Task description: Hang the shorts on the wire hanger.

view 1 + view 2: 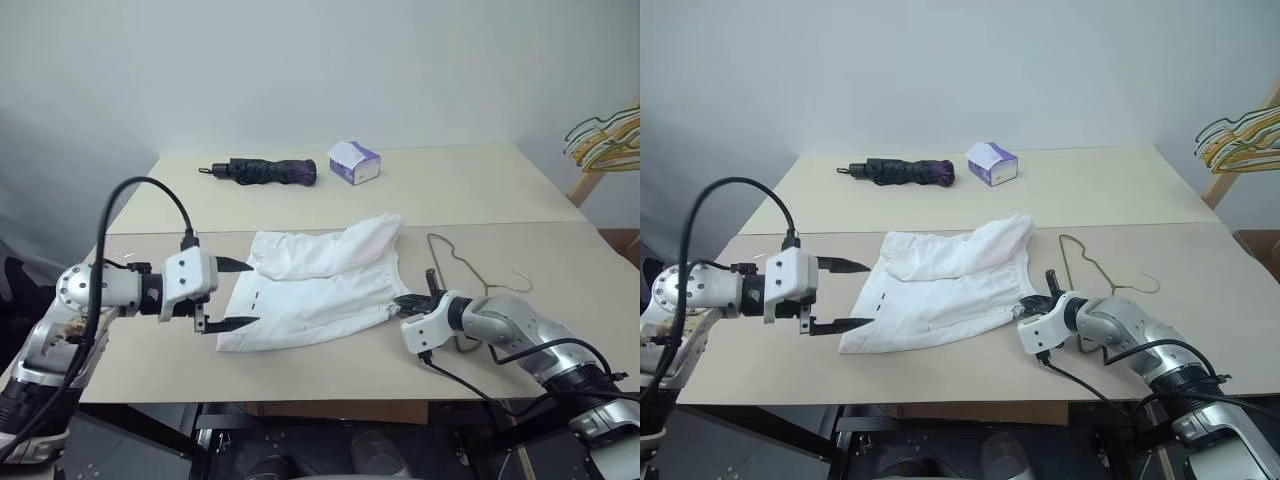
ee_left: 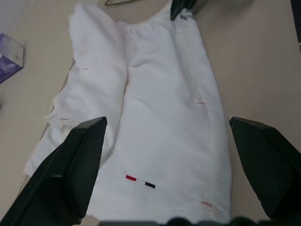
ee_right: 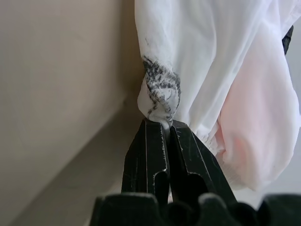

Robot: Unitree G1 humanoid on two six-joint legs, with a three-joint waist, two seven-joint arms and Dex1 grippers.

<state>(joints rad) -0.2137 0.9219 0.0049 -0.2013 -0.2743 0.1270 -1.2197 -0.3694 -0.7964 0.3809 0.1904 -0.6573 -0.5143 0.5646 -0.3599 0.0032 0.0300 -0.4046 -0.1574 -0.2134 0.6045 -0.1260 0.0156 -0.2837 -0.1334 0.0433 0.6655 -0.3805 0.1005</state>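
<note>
- The right hand (image 3: pixel 162 123) has its two black fingers pressed together on a small pinch of the shorts (image 1: pixel 315 285) at the gathered waistband corner nearest the robot's right. A grey scribbled mark sits on the cloth just above the pinch.
- That grip looks chosen for a reason: the waistband is the edge that has to open for the hanger, so taking one corner gives a firm place to lift or spread it from.
- The left hand (image 1: pixel 232 295) hovers at the hem end of the shorts with its fingers spread wide and nothing between them. Its fingertips (image 2: pixel 91 141) straddle the leg opening. I judge it is lining up to take the cloth on that side.
- The shorts lie mostly flat on the worktop (image 1: pixel 300 375), between the two hands, waistband towards the robot's right and hems towards its left.
- They are white, thin and soft. One part, on the far side, is folded over and bunched into a rounded heap, so the cloth is doubled there.
- A short red, white and dark blue stripe sits near one hem, with a few tiny red marks elsewhere on the cloth.
- The wire hanger (image 1: pixel 462 262) lies flat on the worktop just beyond the right hand, close to the waistband, hook pointing to the robot's right. Nothing holds it.
- Further back on the worktop, well apart from the work, lie a folded dark umbrella (image 1: pixel 265 171) and a purple and white tissue box (image 1: pixel 355 162).
</note>
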